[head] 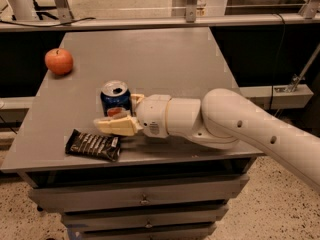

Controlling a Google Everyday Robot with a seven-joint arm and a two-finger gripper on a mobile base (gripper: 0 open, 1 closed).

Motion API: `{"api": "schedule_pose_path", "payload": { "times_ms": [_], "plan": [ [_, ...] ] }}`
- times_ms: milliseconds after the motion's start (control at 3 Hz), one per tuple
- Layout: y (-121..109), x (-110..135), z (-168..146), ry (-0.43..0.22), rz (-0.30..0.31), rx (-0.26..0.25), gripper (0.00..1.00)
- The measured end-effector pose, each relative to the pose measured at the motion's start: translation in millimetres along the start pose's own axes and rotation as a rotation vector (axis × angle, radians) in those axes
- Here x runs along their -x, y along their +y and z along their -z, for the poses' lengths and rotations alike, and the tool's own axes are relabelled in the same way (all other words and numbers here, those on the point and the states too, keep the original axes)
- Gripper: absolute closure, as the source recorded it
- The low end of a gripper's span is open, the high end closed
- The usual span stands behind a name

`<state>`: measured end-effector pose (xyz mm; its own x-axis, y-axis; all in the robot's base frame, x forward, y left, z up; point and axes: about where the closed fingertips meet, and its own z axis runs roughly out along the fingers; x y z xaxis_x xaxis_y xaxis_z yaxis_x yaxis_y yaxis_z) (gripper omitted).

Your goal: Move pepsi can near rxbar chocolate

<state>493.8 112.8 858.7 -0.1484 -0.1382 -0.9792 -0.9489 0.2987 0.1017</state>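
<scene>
Pepsi can (115, 97) upright on surface (165, 54), released from claw (118, 112), just behind rxbar chocolate (93, 145). Finish opening and withdraw without nudging either.

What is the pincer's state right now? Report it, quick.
Pincer: open and letting go of the pepsi can, low over the table, just behind the rxbar chocolate.
</scene>
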Motion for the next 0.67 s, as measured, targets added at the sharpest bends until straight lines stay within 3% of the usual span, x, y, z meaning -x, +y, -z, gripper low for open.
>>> {"api": "schedule_pose_path", "payload": {
  "times_ms": [333,667],
  "plan": [
    [-3.6,3.1,2.5,0.007,0.009,-0.025,0.00],
    [-5.2,5.1,4.3,0.007,0.016,-0.038,0.00]
  ]
}}
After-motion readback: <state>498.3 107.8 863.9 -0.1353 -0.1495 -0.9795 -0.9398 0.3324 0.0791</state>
